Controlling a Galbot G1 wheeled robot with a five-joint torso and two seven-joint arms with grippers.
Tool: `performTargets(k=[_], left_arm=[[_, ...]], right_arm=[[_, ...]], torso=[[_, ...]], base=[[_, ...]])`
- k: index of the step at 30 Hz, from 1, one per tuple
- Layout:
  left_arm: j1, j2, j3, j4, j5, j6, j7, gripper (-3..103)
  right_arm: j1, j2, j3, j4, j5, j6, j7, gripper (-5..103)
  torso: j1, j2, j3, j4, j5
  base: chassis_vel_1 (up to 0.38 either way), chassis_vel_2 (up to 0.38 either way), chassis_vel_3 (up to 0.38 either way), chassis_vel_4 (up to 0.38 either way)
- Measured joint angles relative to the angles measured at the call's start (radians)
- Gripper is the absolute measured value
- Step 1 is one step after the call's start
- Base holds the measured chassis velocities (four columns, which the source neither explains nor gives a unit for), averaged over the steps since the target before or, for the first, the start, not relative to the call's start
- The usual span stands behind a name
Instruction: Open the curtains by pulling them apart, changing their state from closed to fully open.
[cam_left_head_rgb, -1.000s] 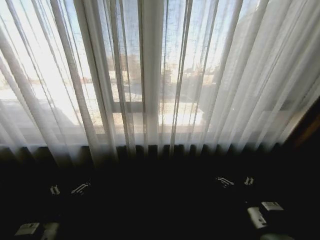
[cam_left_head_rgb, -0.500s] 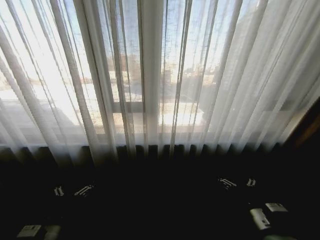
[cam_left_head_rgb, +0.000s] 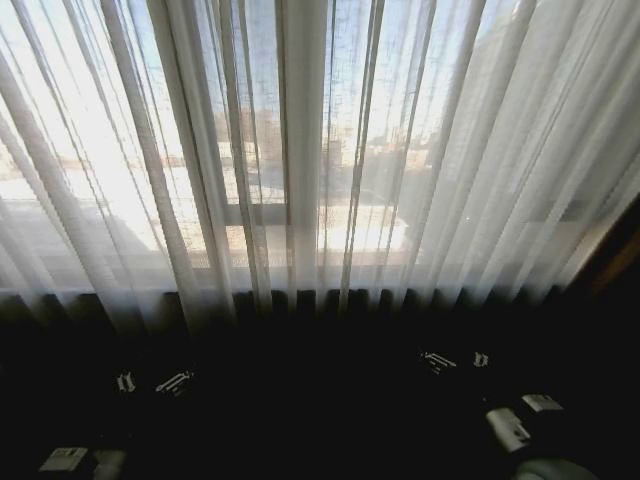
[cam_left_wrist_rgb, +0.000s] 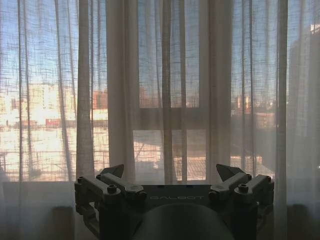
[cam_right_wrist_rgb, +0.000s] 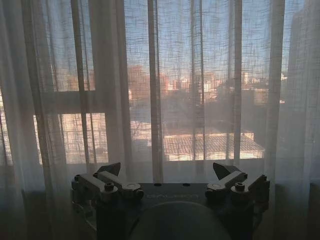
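The left gripper stands with its jaws spread wide and nothing between them, its two dark pointed fingertips aimed at the fabric ahead but apart from it; in the head view the same left gripper shows as a pair of pale marks low in the dark band on the robot's left. The right gripper is likewise spread wide and empty, its fingertips facing the fabric without touching it, and in the head view the right gripper sits low in the dark on the robot's right, slightly higher in the picture than the left one. Ahead of both hang the curtains, sheer white panels with long vertical pleats that cover the whole window from side to side, drawn closed, with a denser bunch of folds running down near the middle. In the left wrist view the curtains hang straight across, and likewise in the right wrist view the curtains. Through the weave a dark window frame crosses behind the fabric, and beyond it sunlit buildings and blue sky show faintly.
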Motion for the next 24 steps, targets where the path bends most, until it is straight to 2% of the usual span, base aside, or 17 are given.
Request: performTargets(k=[17, 24], left_arm=[[0.0, -0.009, 0.006, -0.004, 0.007, -0.006, 0.006, 100], [0.003, -0.009, 0.002, -0.006, 0.007, -0.014, 0.007, 100]], right_arm=[[-0.008, 0.0, 0.008, -0.003, -0.034, 0.024, -0.037, 100], [-0.013, 0.002, 0.007, 0.004, -0.036, 0.026, -0.038, 100]], torso=[[0.0, 0.0, 0.0, 0.0, 0.0], [0.0, 0.0, 0.0, 0.0, -0.0001]], base=[[0.0, 0.0, 0.0, 0.0], [-0.087, 0.104, 0.087, -0.065]])
